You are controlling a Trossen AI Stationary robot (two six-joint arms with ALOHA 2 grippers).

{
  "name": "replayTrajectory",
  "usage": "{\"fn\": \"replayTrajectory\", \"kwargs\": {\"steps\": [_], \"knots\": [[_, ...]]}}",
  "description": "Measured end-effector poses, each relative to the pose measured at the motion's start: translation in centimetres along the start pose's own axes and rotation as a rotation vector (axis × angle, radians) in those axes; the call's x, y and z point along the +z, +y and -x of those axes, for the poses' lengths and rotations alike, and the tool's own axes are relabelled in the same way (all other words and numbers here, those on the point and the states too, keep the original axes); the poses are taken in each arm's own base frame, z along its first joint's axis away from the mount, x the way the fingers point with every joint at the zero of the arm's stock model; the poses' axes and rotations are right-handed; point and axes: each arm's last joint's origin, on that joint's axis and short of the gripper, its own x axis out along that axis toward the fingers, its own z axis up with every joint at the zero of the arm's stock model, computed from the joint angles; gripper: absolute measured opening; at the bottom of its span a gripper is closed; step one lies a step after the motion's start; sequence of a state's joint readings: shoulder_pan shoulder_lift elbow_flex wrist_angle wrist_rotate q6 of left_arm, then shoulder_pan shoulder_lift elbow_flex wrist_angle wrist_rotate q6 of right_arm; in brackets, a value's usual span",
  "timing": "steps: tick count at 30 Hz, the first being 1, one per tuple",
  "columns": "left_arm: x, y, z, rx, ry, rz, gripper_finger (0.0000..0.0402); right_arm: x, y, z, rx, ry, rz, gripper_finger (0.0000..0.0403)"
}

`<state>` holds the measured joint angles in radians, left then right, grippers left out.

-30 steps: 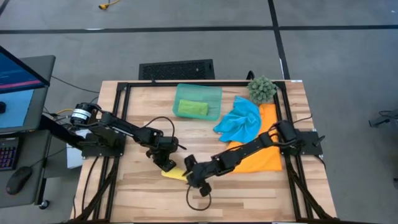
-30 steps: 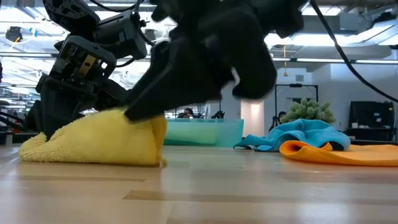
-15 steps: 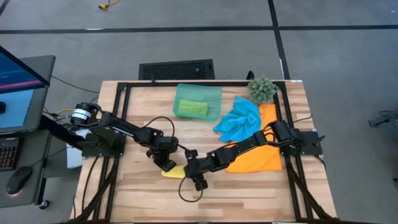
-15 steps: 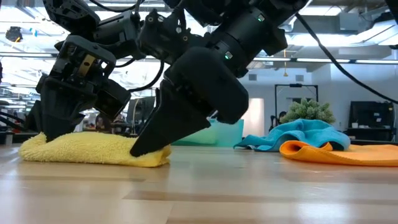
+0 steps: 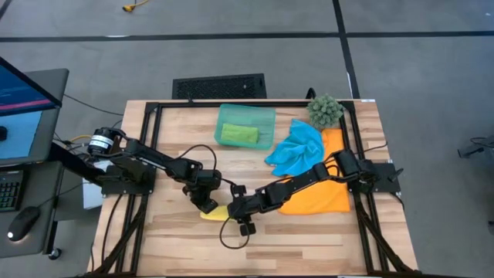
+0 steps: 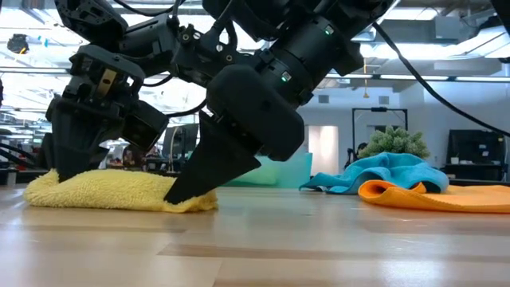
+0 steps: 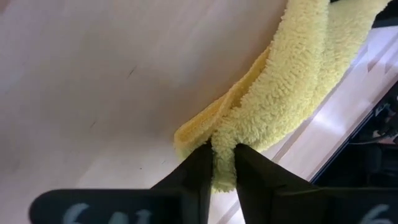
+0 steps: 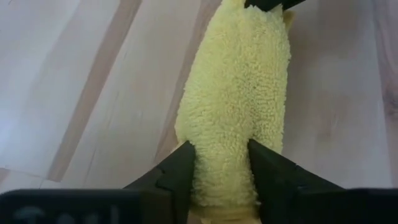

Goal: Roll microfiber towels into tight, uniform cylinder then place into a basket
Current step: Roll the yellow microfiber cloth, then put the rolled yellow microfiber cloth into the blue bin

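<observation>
Nearby, blue towel (image 5: 296, 150), plant ball (image 5: 325, 110), basket (image 5: 245, 114)

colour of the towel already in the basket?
Bright green: the rolled towel lies inside the teal basket. Shows best in the high view.

Four towels (image 5: 296, 151), one basket (image 5: 266, 116), one plant ball (image 5: 325, 110), two arms (image 5: 154, 161).

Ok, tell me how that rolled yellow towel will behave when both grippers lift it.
The yellow towel looks plush and soft, so it will probably sag between the left gripper and right gripper. Its loose flap suggests the roll may unwind. It is probably light.
</observation>
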<state>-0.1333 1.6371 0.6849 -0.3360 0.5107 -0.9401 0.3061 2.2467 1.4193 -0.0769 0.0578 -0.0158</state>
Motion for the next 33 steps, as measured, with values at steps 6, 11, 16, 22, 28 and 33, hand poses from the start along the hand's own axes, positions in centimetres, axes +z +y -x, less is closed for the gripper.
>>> {"fn": "replayTrajectory", "kwargs": {"steps": [6, 11, 16, 22, 28, 33], "knots": [[0.0, 0.0, 0.0, 0.004, -0.011, -0.032, 0.0094, 0.0, 0.0, 0.0, -0.002, 0.002, -0.016, 0.0086], [0.1, -0.1, 0.0, 0.002, -0.016, -0.071, 0.0116, -0.1, 0.1, 0.0, 0.000, 0.003, -0.015, 0.0044], [0.0, -0.2, 0.4, 0.013, -0.056, -0.158, 0.0116, -0.1, 0.3, 0.0, 0.003, 0.003, -0.009, 0.0043], [-0.8, -0.7, 3.1, 0.074, -0.240, -0.246, 0.0111, -0.1, 0.6, 0.0, 0.004, 0.006, -0.005, 0.0043], [-3.4, -0.7, 6.2, 0.183, -0.363, -0.264, 0.0110, 0.0, 0.5, 0.7, -0.019, 0.030, -0.003, 0.0043], [-5.8, -1.2, 8.0, 0.183, -0.482, -0.297, 0.0110, 0.3, 0.0, 2.6, -0.076, 0.082, -0.002, 0.0043]]}}
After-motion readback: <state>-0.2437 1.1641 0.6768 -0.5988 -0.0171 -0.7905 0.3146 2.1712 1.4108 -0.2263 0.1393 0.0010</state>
